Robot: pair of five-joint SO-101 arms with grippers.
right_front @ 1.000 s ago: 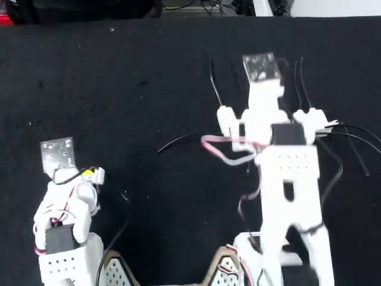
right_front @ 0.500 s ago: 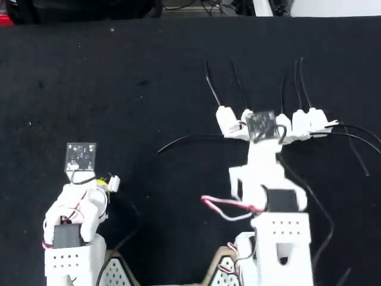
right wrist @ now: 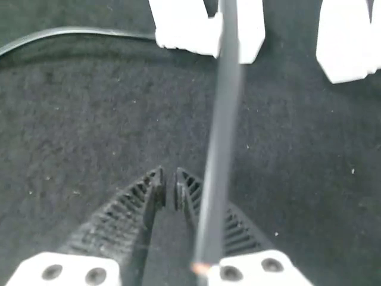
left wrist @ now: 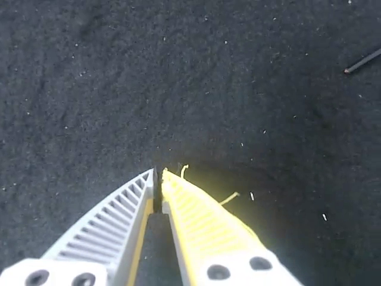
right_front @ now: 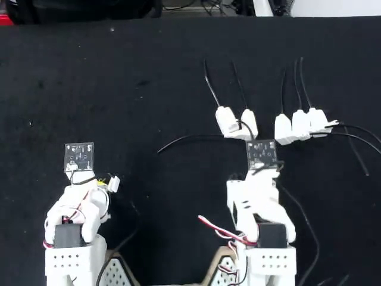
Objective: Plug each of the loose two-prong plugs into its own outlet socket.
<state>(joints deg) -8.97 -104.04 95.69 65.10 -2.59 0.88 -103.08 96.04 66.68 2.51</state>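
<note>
Several white plug and socket bodies lie in a row on the black mat, a pair (right_front: 237,123) at centre and a cluster (right_front: 300,124) to its right, each trailing thin black cables. I cannot tell which are joined. The right arm (right_front: 260,202) sits folded just in front of the pair. Its gripper (right wrist: 166,180) is shut on nothing, short of the white bodies (right wrist: 196,27), and a black cable (right wrist: 219,137) crosses before it. The left arm (right_front: 77,202) rests at front left. Its gripper (left wrist: 159,176) is shut over bare mat.
A long black cable (right_front: 184,139) curves across the mat left of the pair. More cables (right_front: 351,134) run off to the right edge. The arm bases (right_front: 169,275) stand at the front edge. The mat's left and far half hold nothing else.
The right arm has drawn back from over the white bodies toward its base, uncovering them. The left arm folded back slightly a second ago and has stayed still since.
</note>
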